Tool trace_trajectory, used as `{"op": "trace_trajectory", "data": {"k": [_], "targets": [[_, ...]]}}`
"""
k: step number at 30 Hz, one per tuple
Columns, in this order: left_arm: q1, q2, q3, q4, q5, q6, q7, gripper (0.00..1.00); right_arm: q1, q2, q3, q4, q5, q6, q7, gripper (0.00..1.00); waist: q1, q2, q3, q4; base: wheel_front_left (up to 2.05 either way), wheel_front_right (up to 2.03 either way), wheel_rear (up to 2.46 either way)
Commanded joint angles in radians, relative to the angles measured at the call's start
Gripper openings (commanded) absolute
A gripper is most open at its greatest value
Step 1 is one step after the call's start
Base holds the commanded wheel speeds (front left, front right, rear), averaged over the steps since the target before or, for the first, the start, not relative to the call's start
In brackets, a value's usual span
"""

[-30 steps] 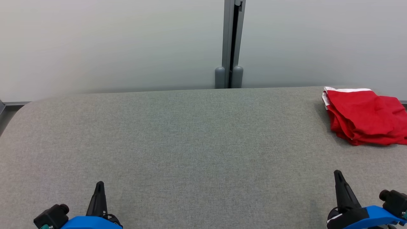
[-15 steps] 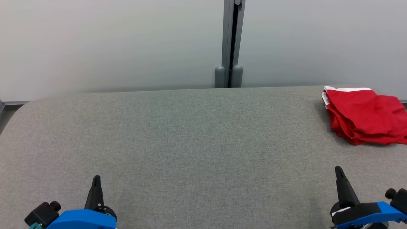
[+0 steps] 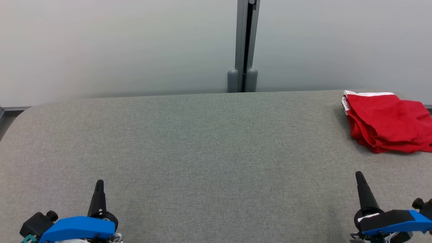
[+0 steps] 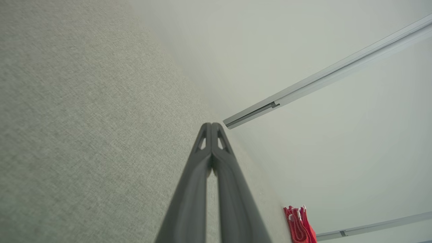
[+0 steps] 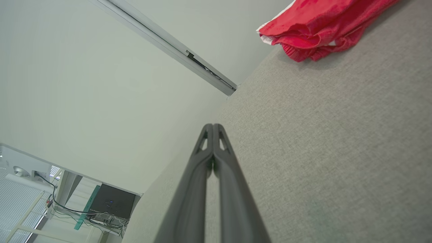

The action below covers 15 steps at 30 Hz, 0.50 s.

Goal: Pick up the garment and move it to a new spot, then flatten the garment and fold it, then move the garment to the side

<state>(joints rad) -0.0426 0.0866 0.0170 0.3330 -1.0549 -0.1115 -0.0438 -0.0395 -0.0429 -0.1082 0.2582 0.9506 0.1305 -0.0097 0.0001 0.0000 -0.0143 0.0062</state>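
garment point(image 3: 384, 118): folded, on table point(image 3: 202, 141) far right of post point(image 3: 243, 47), unmoved | left gripper point(image 3: 99, 184), right gripper point(image 3: 359, 177): pinched closed, empty, tips creeping postward (camera nudges too) | set-aside looks done

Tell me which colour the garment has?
Red, with a white band along one edge; the garment shows best in the head view.

Red garment point(image 3: 388, 121) with white trim, plain grey fabric table point(image 3: 202, 152), pale grey wall point(image 3: 118, 47).
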Motion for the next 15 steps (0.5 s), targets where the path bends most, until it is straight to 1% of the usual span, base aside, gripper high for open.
{"op": "trace_trajectory", "data": {"k": [1,15], "targets": [[-0.026,-0.001,0.008,-0.017,-0.032,-0.006,0.009,0.0,-0.028,-0.007,-0.003,-0.013,0.039,0.0,0.007,0.0,-0.0001,0.0,0.0,0.0,0.0,0.0,0.0],[-0.038,-0.01,0.032,-0.036,-0.165,-0.01,0.048,0.0,-0.04,-0.008,-0.004,-0.014,0.198,0.0,0.036,0.0,-0.0001,0.0,0.004,-0.001,0.0,0.0,0.0]]}}
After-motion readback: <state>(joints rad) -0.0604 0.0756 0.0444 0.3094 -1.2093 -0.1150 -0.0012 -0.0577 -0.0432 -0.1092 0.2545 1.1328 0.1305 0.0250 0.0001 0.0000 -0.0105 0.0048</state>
